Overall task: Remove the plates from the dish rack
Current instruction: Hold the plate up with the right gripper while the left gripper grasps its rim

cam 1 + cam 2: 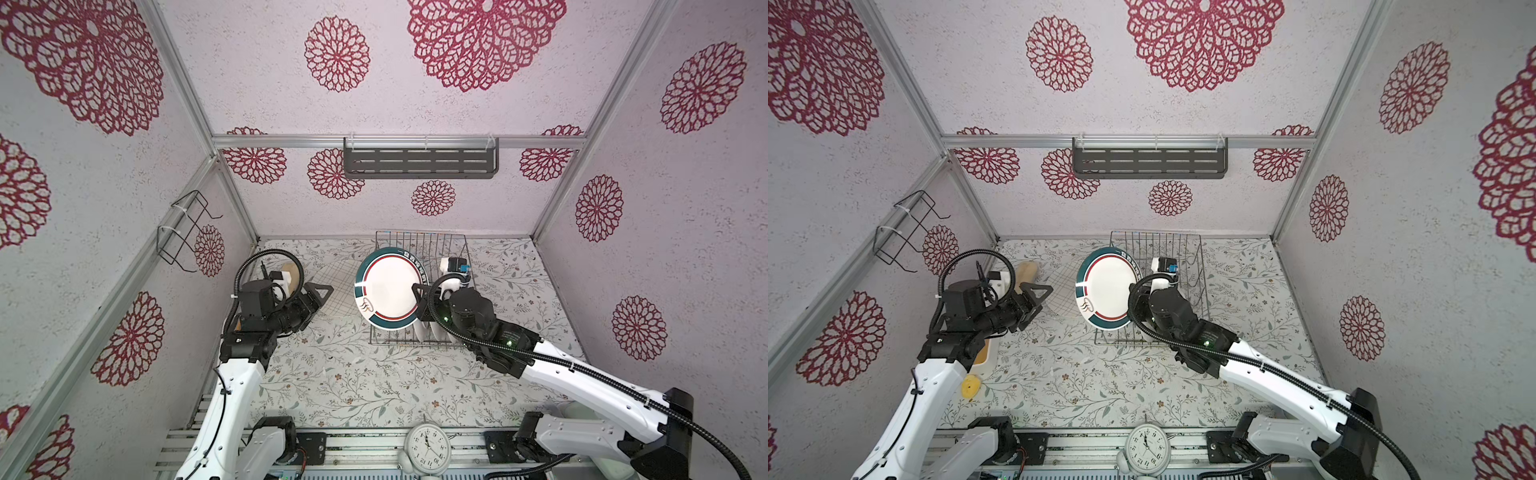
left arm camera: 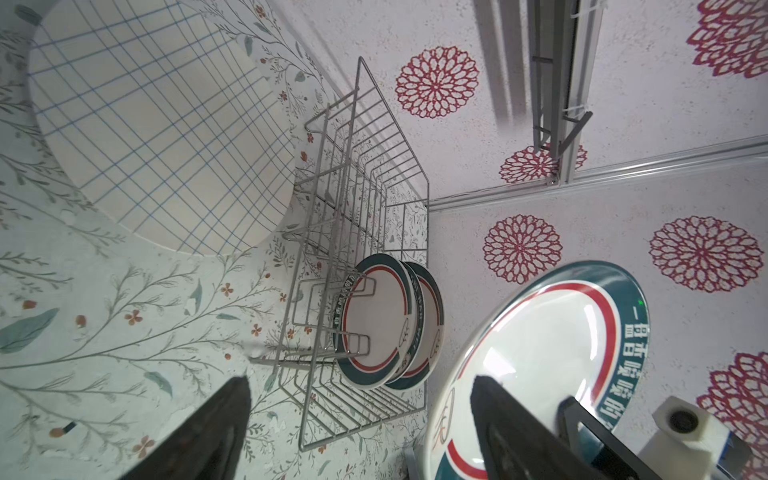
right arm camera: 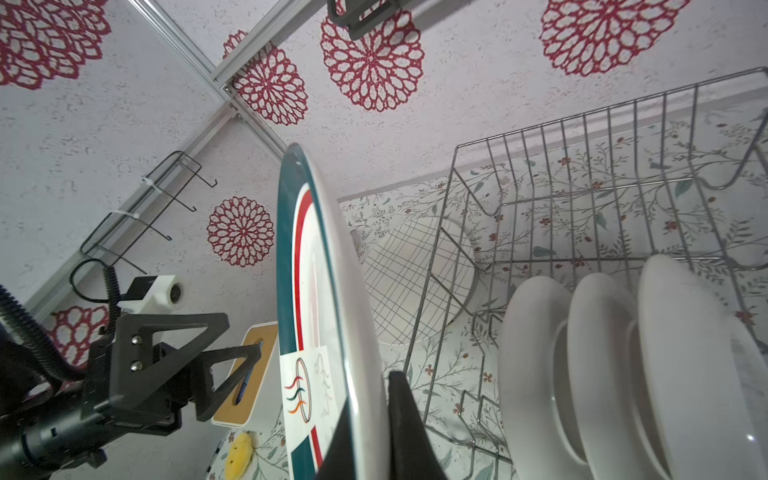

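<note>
Racked plates (image 1: pixel 420 332) mostly hidden behind right arm (image 1: pixel 494 328) in both top views; count unreadable there. Grid plate (image 1: pixel 338 286) partly covered by teal-rimmed plate (image 1: pixel 388 286).

1. The round white clock (image 1: pixel 428 445) has black numbers 1 to 12. I see them upside down in both top views.
2. The plate (image 2: pixel 536 345) has white Chinese signs on its teal rim. I cannot read them for sure.

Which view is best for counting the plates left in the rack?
Right wrist: three plates stand in a row in the rack, white backs unobstructed. Left wrist shows only two overlapping faces. In both top views the held plate and right arm hide nearly all.
</note>
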{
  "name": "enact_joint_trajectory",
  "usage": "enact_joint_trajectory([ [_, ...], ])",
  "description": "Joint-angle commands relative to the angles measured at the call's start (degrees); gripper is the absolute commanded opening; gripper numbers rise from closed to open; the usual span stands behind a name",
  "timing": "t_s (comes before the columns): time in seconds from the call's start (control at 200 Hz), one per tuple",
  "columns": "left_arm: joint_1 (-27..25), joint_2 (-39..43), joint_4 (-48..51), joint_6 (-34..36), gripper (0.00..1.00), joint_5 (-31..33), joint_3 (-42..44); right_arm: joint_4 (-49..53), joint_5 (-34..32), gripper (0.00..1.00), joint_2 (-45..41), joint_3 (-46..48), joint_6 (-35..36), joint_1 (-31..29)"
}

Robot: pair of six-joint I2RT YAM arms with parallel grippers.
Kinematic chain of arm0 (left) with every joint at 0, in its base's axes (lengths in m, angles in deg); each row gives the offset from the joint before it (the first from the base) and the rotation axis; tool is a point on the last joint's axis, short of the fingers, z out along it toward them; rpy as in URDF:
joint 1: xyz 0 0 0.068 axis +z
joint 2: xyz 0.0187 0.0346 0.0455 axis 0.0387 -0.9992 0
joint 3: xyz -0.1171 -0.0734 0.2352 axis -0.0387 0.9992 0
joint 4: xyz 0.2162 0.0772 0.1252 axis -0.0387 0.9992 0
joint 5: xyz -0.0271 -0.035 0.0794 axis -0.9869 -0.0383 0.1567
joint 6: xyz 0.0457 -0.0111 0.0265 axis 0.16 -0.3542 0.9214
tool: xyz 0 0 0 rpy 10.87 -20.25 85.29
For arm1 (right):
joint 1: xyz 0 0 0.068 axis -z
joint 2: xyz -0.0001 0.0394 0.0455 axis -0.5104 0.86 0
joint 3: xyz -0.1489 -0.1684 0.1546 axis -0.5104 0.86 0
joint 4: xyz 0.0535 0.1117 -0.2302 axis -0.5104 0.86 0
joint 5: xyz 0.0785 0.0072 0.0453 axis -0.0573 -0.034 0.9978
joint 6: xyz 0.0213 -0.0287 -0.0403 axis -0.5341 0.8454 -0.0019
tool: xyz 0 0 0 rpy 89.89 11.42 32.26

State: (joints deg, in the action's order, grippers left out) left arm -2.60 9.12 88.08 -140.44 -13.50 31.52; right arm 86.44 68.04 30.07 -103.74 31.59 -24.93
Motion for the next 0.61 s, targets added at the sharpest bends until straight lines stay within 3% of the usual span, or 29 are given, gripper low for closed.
enact_joint_trajectory([
  [0.0, -1.95, 0.08, -4.91, -1.34, 0.84, 0.24, -1.49, -6.38, 5.11, 0.00, -1.43, -0.42, -3.36, 1.08],
  [0.335, -6.54, -1.42, -6.92, -0.91, 0.64, 0.33, -2.81, -10.89, 13.72, 0.00, 0.29, 1.09, -7.11, 3.47],
  [0.601, -7.85, -1.85, -7.82, -1.19, 0.53, -0.41, -2.46, -13.54, 16.57, 0.00, 1.31, 1.78, -8.88, 4.92],
])
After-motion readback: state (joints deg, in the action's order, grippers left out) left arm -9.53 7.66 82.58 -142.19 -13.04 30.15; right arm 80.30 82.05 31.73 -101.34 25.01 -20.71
